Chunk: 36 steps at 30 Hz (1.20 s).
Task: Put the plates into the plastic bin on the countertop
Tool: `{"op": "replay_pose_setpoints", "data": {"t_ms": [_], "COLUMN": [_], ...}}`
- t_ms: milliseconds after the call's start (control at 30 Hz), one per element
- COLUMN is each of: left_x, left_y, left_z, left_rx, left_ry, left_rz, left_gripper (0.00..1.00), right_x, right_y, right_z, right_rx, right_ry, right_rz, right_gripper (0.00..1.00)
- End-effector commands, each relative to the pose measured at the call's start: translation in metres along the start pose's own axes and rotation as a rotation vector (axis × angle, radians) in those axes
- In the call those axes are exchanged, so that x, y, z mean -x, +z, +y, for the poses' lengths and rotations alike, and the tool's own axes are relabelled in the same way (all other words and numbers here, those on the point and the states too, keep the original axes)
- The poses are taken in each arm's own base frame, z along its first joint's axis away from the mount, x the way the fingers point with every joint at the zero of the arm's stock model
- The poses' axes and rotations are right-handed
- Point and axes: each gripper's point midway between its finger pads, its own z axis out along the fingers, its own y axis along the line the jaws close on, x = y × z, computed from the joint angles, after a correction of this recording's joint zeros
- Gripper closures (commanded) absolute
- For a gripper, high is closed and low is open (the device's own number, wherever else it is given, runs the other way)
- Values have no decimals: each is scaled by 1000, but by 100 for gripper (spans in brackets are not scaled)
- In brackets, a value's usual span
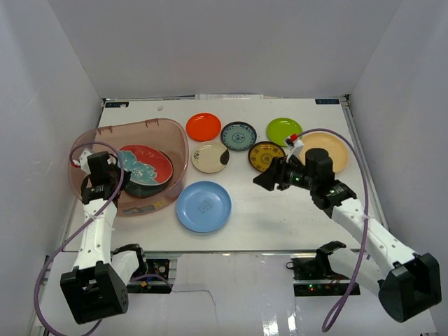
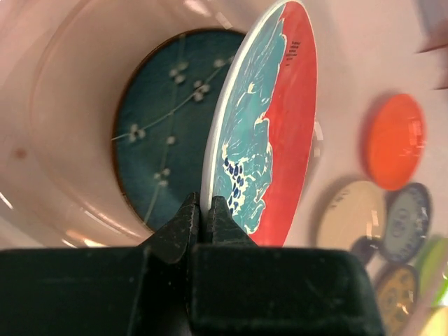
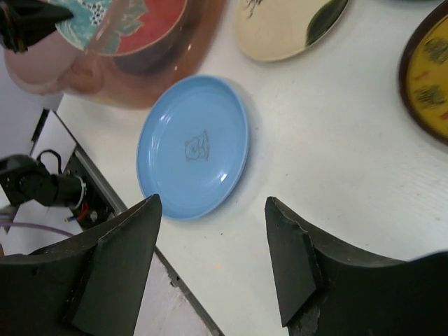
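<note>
- The plastic bin [image 1: 150, 125] stands at the left edge of the countertop [image 1: 280, 213], close to the left wall.
- The left gripper [image 2: 203, 215] reaches in over the bin's left rim. Its fingers are pinched narrow on the rim of the red-and-teal floral plate [image 2: 276, 119].
- That plate is inside the bin and tilted up on edge in the wrist view. It sits over the dark teal plate [image 2: 164, 133], which lies flat on the bin's floor. Whether the two touch I cannot tell.
- The light blue plate [image 1: 204, 206] lies near the front edge, just beside the bin's right front corner.
- The cream plate [image 1: 209, 158] lies just beside the bin's right wall, with the orange plate [image 1: 204, 127] behind it toward the far edge.
- The blue-patterned plate [image 1: 239, 135] sits just right of the orange one.
- The right gripper [image 3: 212, 204] hangs over bare countertop between the light blue plate and the yellow-brown patterned plate [image 1: 264, 154]. Its fingers stand wide apart with nothing between them.
- The right arm's wrist covers the yellow-brown plate's right edge.
- The lime green plate [image 1: 283, 130] lies near the far edge.
- The tan plate [image 1: 336, 148] lies nearest the right edge. The right arm hides part of it, and a purple cable [image 1: 353, 150] arches over it.
</note>
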Motion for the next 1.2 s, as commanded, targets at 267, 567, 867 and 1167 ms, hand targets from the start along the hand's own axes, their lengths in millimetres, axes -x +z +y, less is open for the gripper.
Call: {"op": "replay_pose_setpoints", "data": {"t_ms": [267,567,867,1167], "left_x": [13,3,-4,2], "left_y": [19,22,17,7], "left_z": [-8,13,23,33], "left_rx": [-48,23,64,137], "left_ry": [5,67,175,217], "left_rz": [-67,-47,11,22], "left_gripper": [71,4,2,2], "right_x": [-58,-102,-116,-118], "right_y": [72,115,141,164], "right_z": [-8,-11,-13,-11], "right_rx": [-11,-80,-137,-173], "right_ry": [-27,-66,-113,-143], "right_rz": [114,245,305,331], "right_gripper": [29,29,43,64]}}
